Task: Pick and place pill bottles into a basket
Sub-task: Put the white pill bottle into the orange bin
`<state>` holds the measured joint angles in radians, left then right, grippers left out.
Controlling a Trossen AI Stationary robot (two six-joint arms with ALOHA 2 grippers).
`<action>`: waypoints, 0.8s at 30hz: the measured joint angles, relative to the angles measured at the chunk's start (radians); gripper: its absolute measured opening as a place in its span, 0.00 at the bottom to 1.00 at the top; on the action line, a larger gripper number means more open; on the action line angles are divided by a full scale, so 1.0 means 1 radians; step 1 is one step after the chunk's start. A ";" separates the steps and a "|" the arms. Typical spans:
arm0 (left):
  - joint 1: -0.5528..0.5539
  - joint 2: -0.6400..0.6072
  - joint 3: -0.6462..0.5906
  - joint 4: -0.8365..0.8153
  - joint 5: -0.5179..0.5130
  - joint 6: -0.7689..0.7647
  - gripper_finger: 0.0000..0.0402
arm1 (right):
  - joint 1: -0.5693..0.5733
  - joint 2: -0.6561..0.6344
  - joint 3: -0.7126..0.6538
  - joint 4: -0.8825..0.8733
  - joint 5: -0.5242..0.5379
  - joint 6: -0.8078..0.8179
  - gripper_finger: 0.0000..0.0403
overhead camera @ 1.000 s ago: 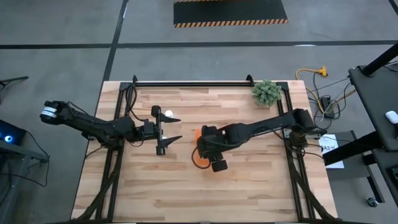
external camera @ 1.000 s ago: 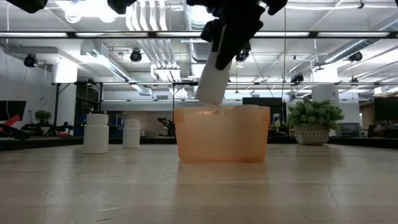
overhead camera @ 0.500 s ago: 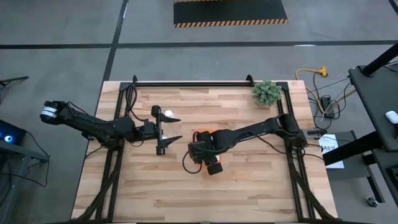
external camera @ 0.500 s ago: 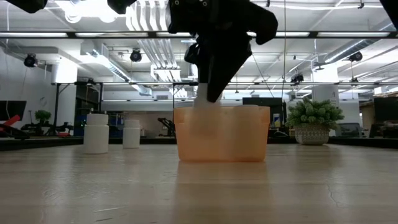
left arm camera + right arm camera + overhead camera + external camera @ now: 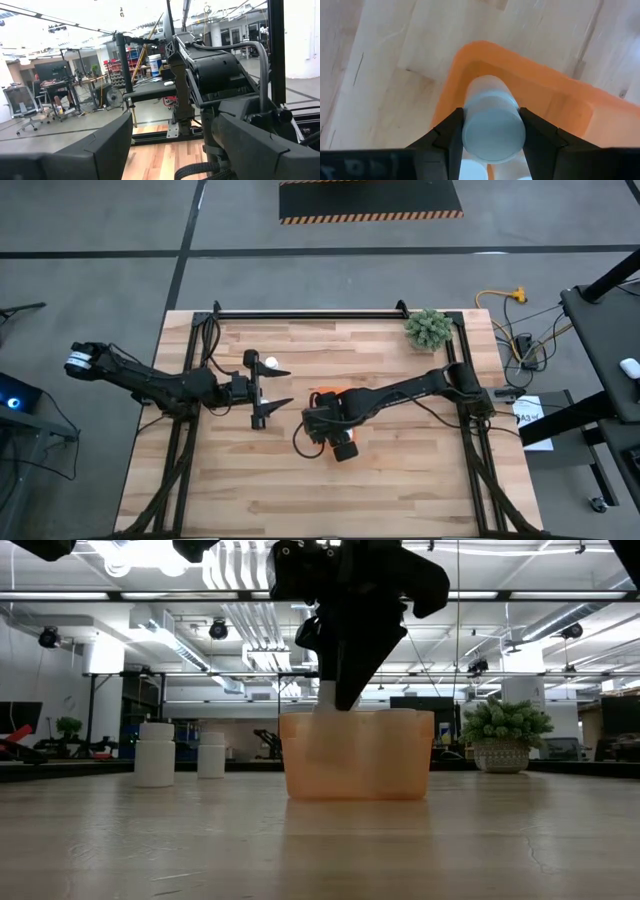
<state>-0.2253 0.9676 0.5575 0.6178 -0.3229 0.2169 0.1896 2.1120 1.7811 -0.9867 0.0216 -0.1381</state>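
Note:
The orange basket stands mid-table and also shows in the high view. My right gripper hangs over the basket's left end, shut on a white pill bottle that reaches down into a corner of the basket. More bottles stand inside the basket. Two bottles stand upright on the table left of the basket; both show in the high view. My left gripper is open and empty just near of the farther bottle. My right gripper pinches the bottle's two opposite sides just below its top between its two fingers. The fingers come from above, pointing down. The bottle stands nearly upright with its lower part inside the basket's corner; whether it rests on the basket's floor I cannot tell.
A green bushy plant stands at the table's far right corner and shows right of the basket in the low view. A black rail runs along the far edge. Bare wood lies near of the basket.
My right gripper has gone toward the table's left edge and down over the basket. Its bottle, tilted above the rim a second ago, now stands nearly upright with its lower part inside the basket. In the last half second it has hardly moved.

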 joint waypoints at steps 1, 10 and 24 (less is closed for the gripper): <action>0.000 0.000 0.000 0.000 0.000 0.000 0.68 | 0.000 0.000 -0.001 0.003 0.000 0.000 0.36; 0.000 0.000 0.000 0.000 0.000 0.000 0.68 | -0.004 0.000 -0.009 0.037 -0.004 -0.004 0.36; 0.000 0.000 0.000 0.000 0.000 0.000 0.68 | -0.009 0.057 -0.010 0.055 -0.033 -0.015 0.36</action>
<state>-0.2249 0.9680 0.5575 0.6182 -0.3228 0.2171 0.1802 2.1691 1.7710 -0.9320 -0.0113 -0.1534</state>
